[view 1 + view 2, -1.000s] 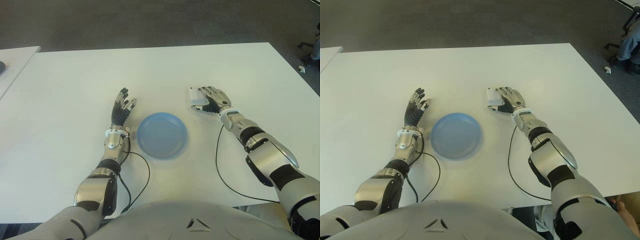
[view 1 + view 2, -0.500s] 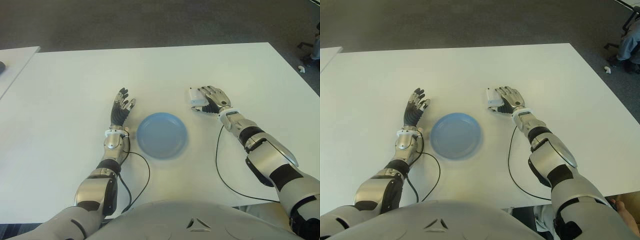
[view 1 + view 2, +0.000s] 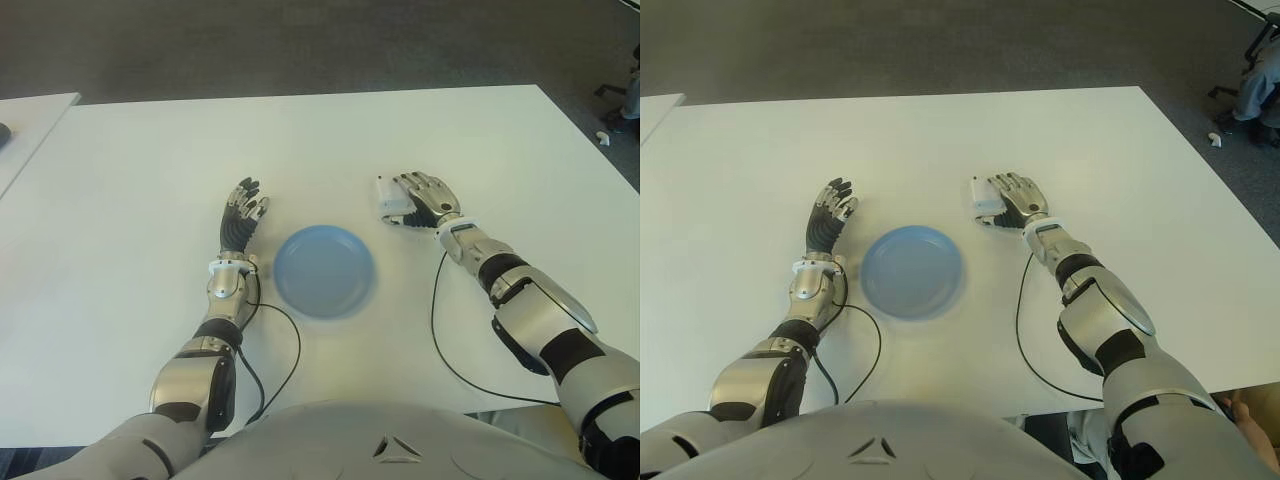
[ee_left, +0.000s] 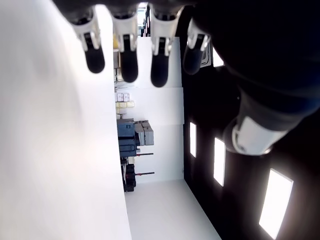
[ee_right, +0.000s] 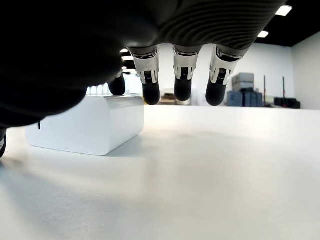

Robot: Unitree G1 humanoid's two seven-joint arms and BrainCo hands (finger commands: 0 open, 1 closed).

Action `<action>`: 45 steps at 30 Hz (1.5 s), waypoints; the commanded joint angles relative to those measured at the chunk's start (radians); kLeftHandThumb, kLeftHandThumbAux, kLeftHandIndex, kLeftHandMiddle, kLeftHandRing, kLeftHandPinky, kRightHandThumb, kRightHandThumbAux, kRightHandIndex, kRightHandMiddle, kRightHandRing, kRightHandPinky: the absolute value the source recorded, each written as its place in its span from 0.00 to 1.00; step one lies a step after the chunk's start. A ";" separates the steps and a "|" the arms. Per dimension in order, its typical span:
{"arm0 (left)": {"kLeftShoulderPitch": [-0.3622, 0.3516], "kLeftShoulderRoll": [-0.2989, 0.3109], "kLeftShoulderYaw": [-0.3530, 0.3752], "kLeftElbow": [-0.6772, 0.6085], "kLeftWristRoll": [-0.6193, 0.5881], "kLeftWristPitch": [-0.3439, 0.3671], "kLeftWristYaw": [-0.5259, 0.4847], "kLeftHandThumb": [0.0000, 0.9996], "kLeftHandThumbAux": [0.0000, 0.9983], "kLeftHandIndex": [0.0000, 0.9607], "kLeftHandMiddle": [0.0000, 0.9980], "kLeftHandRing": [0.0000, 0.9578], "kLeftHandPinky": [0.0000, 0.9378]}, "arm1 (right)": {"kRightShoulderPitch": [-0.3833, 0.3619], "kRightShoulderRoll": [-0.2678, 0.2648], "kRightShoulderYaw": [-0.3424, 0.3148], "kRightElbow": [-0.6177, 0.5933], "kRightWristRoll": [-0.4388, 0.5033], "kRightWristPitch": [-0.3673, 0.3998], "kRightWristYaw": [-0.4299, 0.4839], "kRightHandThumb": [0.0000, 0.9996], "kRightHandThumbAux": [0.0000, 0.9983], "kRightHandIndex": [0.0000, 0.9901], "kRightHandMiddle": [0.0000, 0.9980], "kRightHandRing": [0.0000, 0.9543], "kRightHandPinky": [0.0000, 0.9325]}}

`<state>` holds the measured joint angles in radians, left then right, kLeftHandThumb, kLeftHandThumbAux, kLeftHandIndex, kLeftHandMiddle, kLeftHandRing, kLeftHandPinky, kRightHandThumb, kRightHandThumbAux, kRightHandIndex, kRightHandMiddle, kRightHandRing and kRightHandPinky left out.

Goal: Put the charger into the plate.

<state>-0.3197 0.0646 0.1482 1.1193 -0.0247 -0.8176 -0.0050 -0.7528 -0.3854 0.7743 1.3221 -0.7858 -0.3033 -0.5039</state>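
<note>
The charger is a small white block lying on the white table, to the right of the blue plate. My right hand is right against the charger's right side. In the right wrist view its fingers hang stretched out above the table, with one fingertip reaching over the charger. None of them clamps the block, which stands flat on the table. My left hand shows just left of the plate, fingers straight and holding nothing.
A black cable runs along the table by my right forearm, another loops by the left forearm. A second white table edge shows at far left. Dark floor lies beyond the table's far edge.
My right hand has crept slightly away from my body and leftward at the charger. The left hand and the plate have stayed where they were.
</note>
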 commanded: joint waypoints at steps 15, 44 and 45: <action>0.185 -0.073 0.004 0.078 -0.035 0.007 -0.064 0.01 0.55 0.26 0.25 0.20 0.17 | 0.168 -0.130 0.212 -0.112 -0.182 -0.219 -0.065 0.13 0.37 0.03 0.07 0.05 0.01; 0.176 -0.072 -0.001 0.064 -0.034 0.024 -0.064 0.02 0.53 0.29 0.26 0.21 0.18 | 0.349 -0.365 0.116 -0.594 -0.133 -0.226 0.093 0.07 0.33 0.00 0.05 0.04 0.02; 0.176 -0.072 0.000 0.065 -0.037 0.023 -0.069 0.02 0.53 0.29 0.26 0.21 0.17 | 0.353 -0.367 0.109 -0.604 -0.133 -0.224 0.098 0.07 0.32 0.00 0.04 0.04 0.01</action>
<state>-0.3067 0.0547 0.1552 1.0977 -0.0655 -0.8232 -0.0539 -0.4908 -0.7350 0.8575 0.7356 -0.8758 -0.5168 -0.5361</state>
